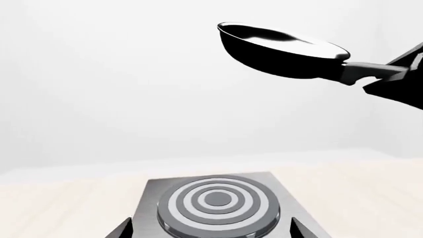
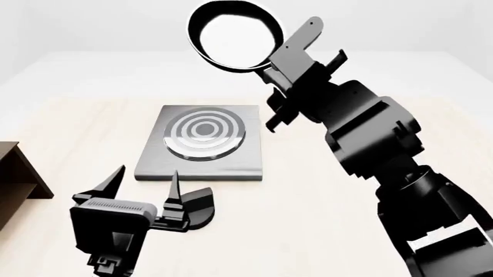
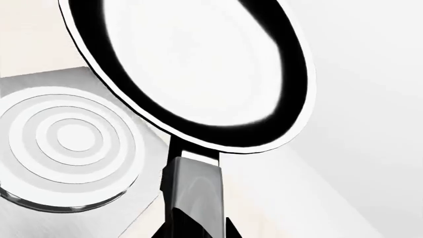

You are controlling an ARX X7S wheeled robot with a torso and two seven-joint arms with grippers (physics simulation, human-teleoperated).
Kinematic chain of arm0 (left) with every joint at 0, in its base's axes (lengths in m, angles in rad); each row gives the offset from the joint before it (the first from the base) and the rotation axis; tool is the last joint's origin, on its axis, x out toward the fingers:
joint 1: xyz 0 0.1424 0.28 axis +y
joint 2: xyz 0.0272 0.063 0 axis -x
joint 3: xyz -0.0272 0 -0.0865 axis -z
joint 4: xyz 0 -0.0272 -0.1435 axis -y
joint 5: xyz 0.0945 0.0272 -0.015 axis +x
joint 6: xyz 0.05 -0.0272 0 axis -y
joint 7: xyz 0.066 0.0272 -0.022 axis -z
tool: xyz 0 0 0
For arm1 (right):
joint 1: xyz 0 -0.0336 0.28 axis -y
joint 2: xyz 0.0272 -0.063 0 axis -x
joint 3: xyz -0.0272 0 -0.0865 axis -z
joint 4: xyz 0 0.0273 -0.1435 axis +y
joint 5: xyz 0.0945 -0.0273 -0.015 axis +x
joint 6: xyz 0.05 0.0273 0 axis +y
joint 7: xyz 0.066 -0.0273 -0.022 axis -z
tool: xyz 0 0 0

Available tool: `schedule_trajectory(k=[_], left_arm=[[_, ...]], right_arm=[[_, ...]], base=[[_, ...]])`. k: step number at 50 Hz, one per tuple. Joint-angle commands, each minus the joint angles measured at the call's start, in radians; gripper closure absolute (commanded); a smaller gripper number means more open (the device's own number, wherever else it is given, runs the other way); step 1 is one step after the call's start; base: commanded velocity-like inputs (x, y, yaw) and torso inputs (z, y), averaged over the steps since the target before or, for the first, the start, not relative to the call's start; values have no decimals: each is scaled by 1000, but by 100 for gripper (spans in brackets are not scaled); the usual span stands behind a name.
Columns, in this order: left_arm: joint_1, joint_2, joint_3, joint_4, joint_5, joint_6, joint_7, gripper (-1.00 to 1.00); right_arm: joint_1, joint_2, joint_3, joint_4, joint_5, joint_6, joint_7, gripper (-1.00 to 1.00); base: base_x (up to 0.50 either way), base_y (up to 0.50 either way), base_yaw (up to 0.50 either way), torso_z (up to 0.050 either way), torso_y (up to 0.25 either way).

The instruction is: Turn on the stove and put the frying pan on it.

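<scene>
The stove is a flat grey plate with a ringed burner on the light table; it also shows in the left wrist view and the right wrist view. Its black knob lies in front of the plate, partly hidden by my left gripper. That gripper is open and empty, fingertips pointing at the plate's near edge. My right gripper is shut on the handle of the frying pan and holds it tilted in the air, above and beyond the stove's far right corner. The pan also shows in both wrist views.
A brown wooden shelf stands at the left edge of the head view. The light wooden table spreads around the stove. My right arm reaches across the right side.
</scene>
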Motion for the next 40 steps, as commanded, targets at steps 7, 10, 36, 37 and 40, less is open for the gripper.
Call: schedule_trajectory(k=[7, 10, 36, 37, 40], left_arm=[[5, -5, 0, 5, 1, 19, -2, -100], [7, -7, 2, 3, 1, 26, 1, -100], [32, -10, 16, -2, 18, 84, 10, -100], [33, -11, 17, 0, 18, 84, 10, -100], [31, -10, 16, -1, 17, 82, 6, -100]], right_arm=[[61, -142, 36, 154, -72, -87, 118, 100], [72, -164, 37, 196, -73, -104, 130, 100], [76, -251, -52, 294, 14, -151, 280, 100], [78, -253, -63, 294, 26, -152, 288, 100], [83, -252, -100, 300, 53, -163, 310, 100]], base=[[0, 0, 0, 0, 3], [0, 0, 0, 0, 0], [0, 0, 0, 0, -200], [0, 0, 0, 0, -250], [0, 0, 0, 0, -250]])
